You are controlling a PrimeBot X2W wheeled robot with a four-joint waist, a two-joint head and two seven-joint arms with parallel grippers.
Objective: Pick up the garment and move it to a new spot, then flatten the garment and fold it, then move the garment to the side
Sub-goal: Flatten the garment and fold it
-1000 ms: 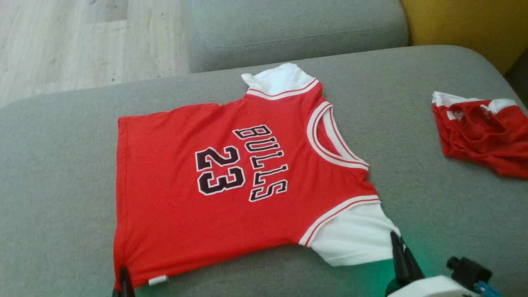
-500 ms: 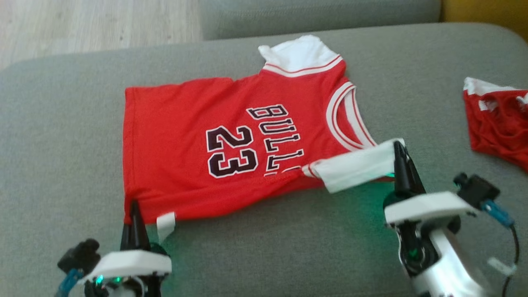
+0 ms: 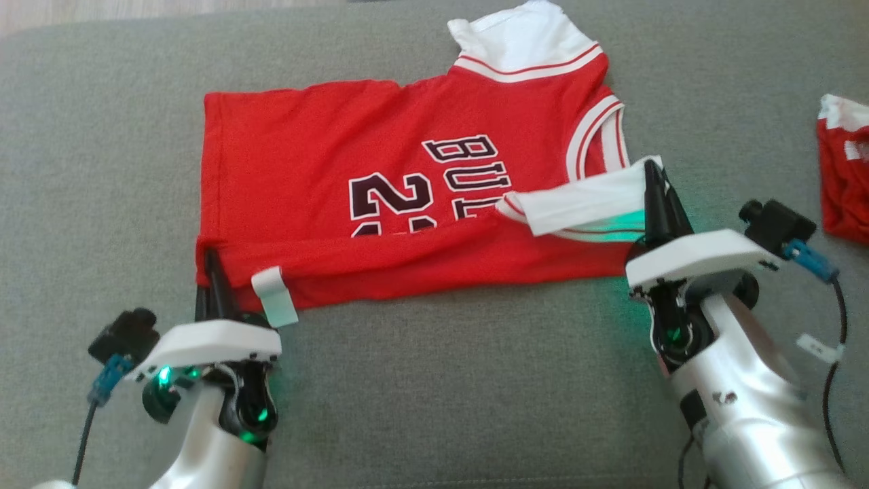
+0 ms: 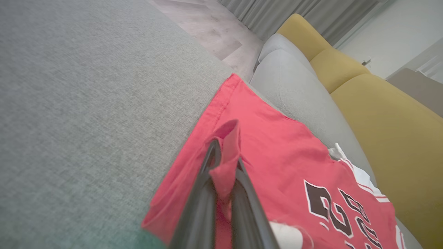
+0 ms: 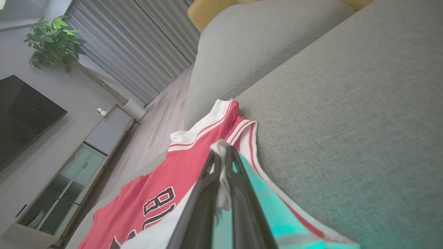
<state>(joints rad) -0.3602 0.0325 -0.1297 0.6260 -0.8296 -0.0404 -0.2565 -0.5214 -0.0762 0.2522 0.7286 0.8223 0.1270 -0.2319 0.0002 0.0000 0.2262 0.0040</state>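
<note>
Grey cushion (image 3: 441,380) bears the jersey (image 3: 305,149), pinched by left gripper (image 3: 212,261) and right gripper (image 3: 654,178); red cloth (image 3: 845,197) lies apart.

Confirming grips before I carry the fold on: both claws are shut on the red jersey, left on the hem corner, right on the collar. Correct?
Not quite. The right claw is shut on the white sleeve of the jersey, not the collar; the right wrist view shows white cloth pinched in it. The left claw holds the hem corner.
</note>
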